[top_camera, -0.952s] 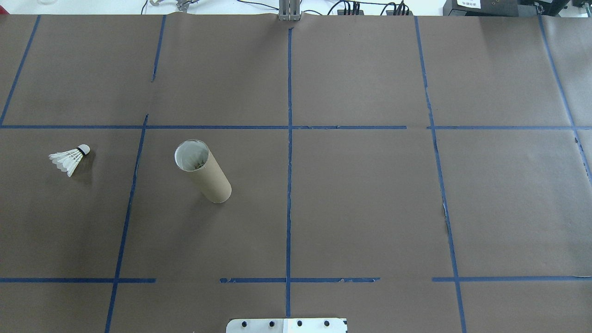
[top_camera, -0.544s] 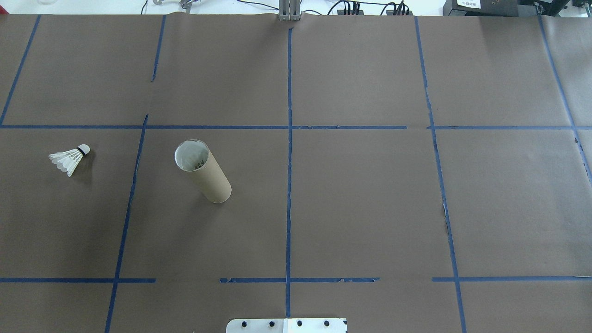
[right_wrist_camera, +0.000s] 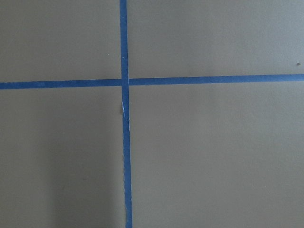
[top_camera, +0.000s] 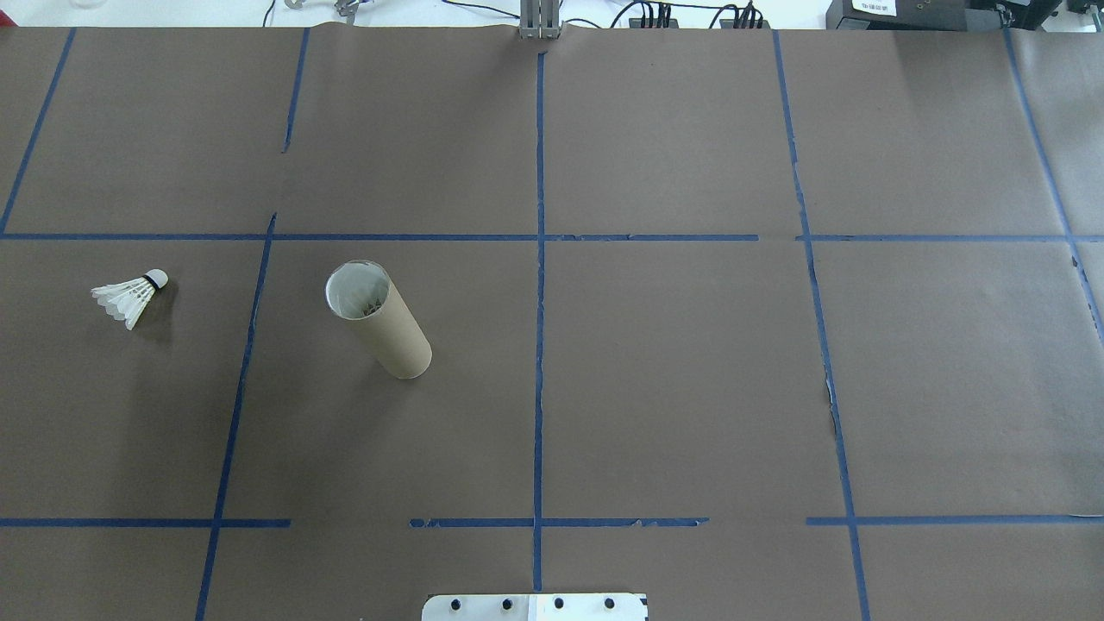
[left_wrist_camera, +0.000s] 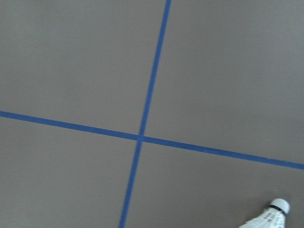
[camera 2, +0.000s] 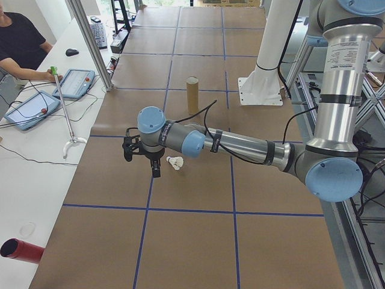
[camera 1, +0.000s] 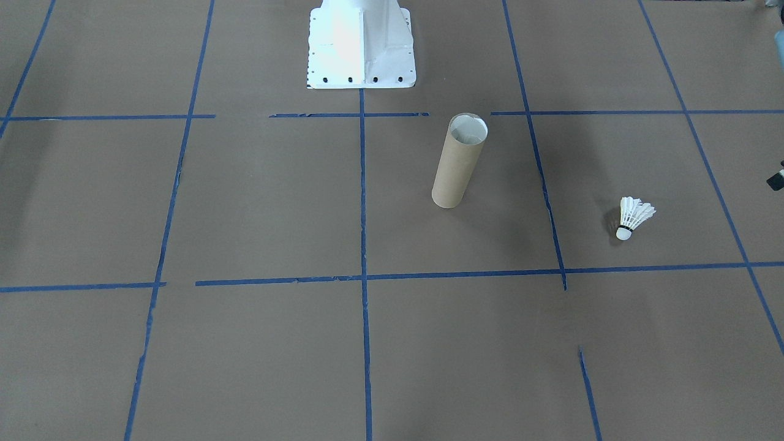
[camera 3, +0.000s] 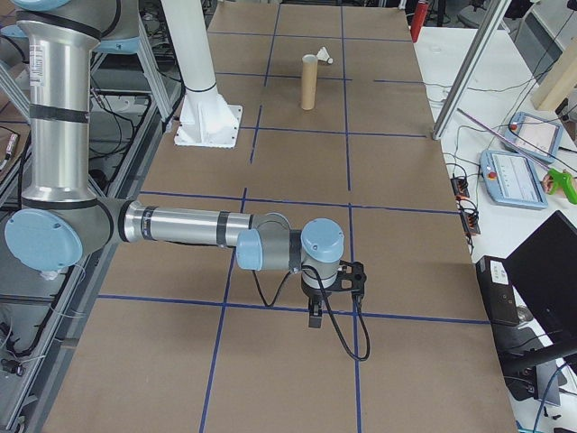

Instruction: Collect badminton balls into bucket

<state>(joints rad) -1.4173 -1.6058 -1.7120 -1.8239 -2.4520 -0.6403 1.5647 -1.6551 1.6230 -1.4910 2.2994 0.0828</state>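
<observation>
Near the worktop's left edge, the shuttlecock lies on its side, well apart from the upright tube, so my left gripper hangs near it, probably to pick it up, while my right gripper waits far off; I cannot tell either's jaw state.

Left pincer just beside shuttlecock, cardboard tube upright beyond.

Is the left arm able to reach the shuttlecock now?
Probably yes. The left gripper hangs near the shuttlecock, and nothing stands between them; the cardboard tube stands farther along the table.
</observation>
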